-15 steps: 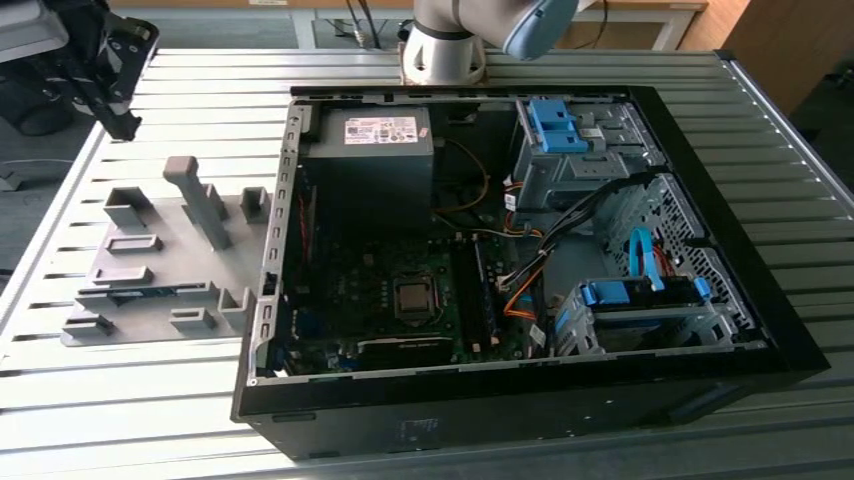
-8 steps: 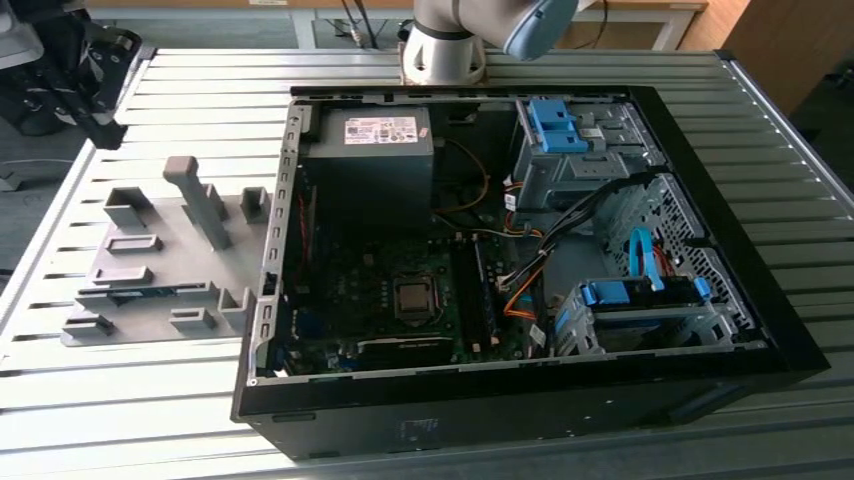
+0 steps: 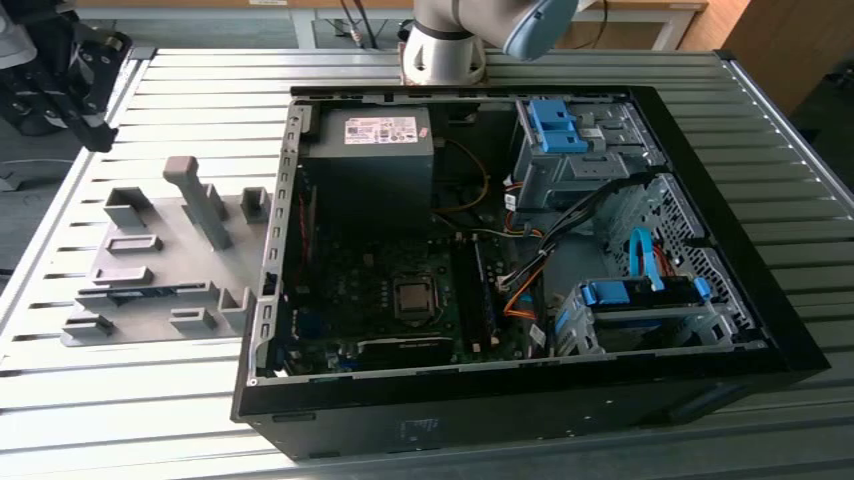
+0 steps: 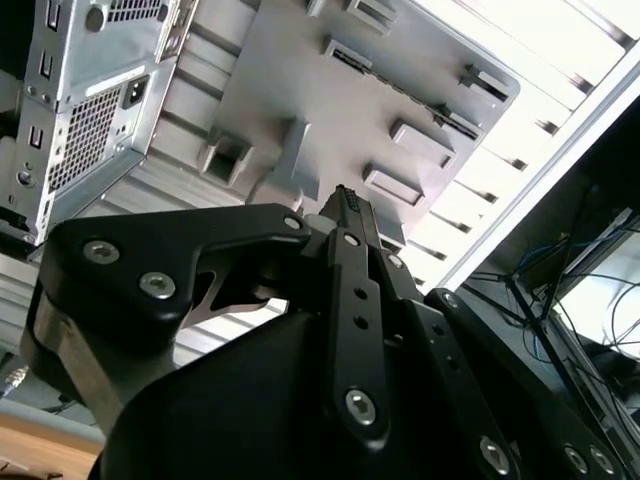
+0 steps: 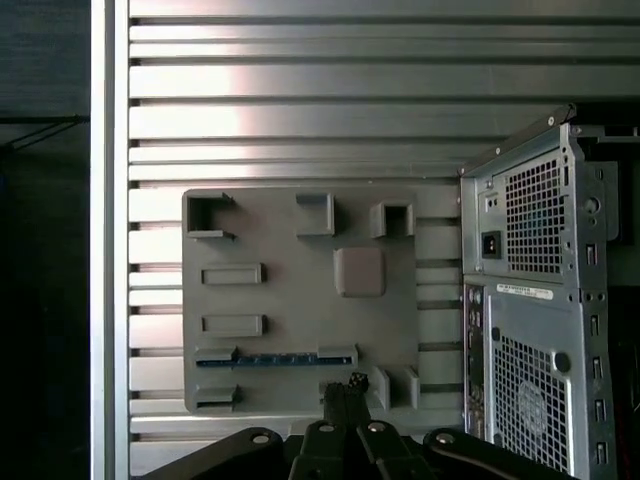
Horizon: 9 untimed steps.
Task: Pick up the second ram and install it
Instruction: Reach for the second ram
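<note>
Gripper [image 5: 345, 388] hangs above the grey tray [image 5: 290, 300]. Fingers [image 4: 352, 260] are closed tip to tip, nothing between them. Second ram [image 5: 270, 358] sits in the tray's long slot and also shows in the exterior view [image 3: 144, 292]. Open PC case [image 3: 467, 420] stands just beside the tray on the slatted table [image 3: 200, 90]. In the case: PSU [image 3: 367, 150], motherboard [image 3: 387, 290], drive cages [image 3: 587, 170] with blue clips.

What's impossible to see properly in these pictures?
The second ram: chips and label hidden, edge-on in its grey holder, first wrist view.
Motherboard slots: too dark and small in the exterior view to tell what's seated.
Robot arm: cut off by the exterior view's top edge.
</note>
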Available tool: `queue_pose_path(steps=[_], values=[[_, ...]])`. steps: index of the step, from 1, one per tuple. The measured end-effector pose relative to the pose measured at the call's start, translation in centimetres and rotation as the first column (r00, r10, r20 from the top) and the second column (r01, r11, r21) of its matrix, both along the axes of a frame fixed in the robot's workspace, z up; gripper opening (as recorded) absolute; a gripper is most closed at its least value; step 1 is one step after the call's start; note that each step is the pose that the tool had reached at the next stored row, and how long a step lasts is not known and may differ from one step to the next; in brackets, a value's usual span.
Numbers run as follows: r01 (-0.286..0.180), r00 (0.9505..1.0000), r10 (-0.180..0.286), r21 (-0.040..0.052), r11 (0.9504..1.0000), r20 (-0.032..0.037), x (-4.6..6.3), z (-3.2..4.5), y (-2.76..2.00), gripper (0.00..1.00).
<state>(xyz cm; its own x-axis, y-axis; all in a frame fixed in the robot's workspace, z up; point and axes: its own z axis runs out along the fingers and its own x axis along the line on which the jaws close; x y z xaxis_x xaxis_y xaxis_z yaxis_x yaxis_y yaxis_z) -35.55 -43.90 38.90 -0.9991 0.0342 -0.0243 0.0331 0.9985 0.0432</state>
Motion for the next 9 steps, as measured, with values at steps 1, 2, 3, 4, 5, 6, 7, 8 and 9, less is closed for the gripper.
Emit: queue_pose_path(steps=[1, 2, 3, 4, 5, 6, 7, 8, 9], values=[[0.0, 1.0, 0.0, 0.0001, 1.0, 0.0001, -0.2, -0.01, -0.01, 0.1], [0.0, 1.0, 0.0, 0.0001, 1.0, 0.0001, -0.4, -0.02, -0.04, 0.1], [0.0, 1.0, 0.0, 0.0001, 1.0, 0.0002, -0.7, -0.04, -0.1, 0.1], [0.0, 1.0, 0.0, 0.0002, 1.0, 0.0002, -0.9, -0.06, -0.26, 0.1], [0.0, 1.0, 0.0, 0.0002, 1.0, 0.0001, -1.2, -0.08, -0.5, 0.1], [0.0, 1.0, 0.0, 0.0, 1.0, 0.0, -1.4, -0.09, -0.71, 0.1], [0.0, 1.0, 0.0, 0.0002, 1.0, 0.0001, -1.6, -0.11, -0.89, 0.1], [0.0, 1.0, 0.0, 0.0002, 1.0, 0.0002, -1.9, -0.13, -1.02, 0.1], [0.0, 1.0, 0.0, 0.0001, 1.0, 0.0002, -2.1, -0.14, -1.14, 0.1]])
